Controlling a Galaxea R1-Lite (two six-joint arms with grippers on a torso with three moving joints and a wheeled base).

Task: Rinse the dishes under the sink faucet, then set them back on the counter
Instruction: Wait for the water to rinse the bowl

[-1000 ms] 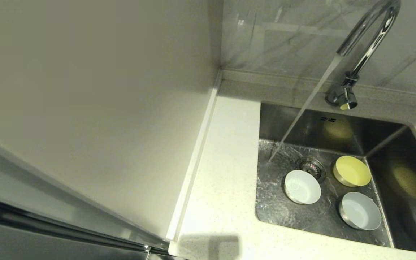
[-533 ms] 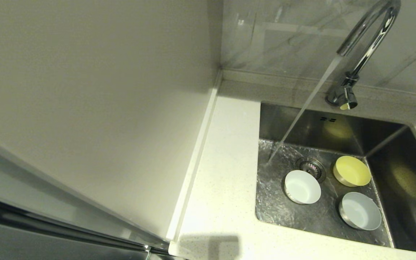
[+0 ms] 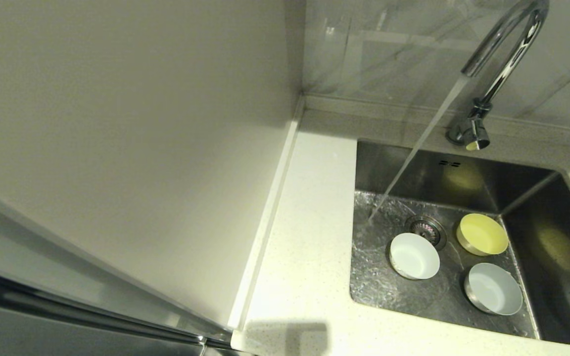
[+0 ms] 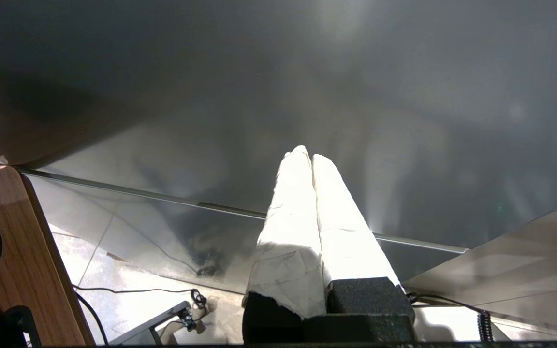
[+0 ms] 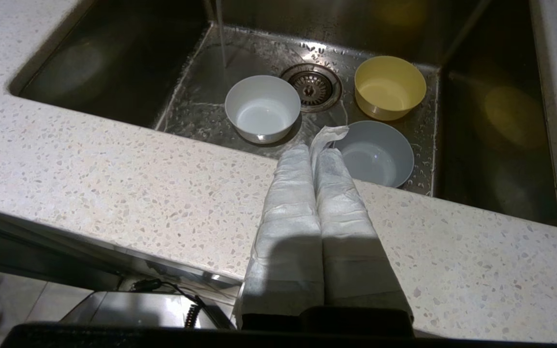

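Observation:
Three small bowls stand upright on the floor of the steel sink point(image 3: 537, 232): a white bowl point(image 3: 414, 255) point(image 5: 262, 107) beside the drain strainer point(image 3: 426, 229), a yellow bowl point(image 3: 482, 234) point(image 5: 389, 86) towards the back, and a pale grey bowl point(image 3: 493, 288) point(image 5: 374, 153) nearest the front wall. Water runs from the chrome faucet point(image 3: 500, 64) onto the sink floor left of the white bowl. My right gripper point(image 5: 313, 151) is shut and empty above the speckled counter point(image 5: 114, 169), short of the sink's front edge. My left gripper point(image 4: 306, 155) is shut, down by a dark glossy panel, outside the head view.
A plain off-white panel point(image 3: 131, 148) rises left of the counter strip point(image 3: 305, 237). A marbled wall point(image 3: 403, 49) backs the sink. Cables lie on the floor below the left arm, and a wooden surface stands raised above the floor.

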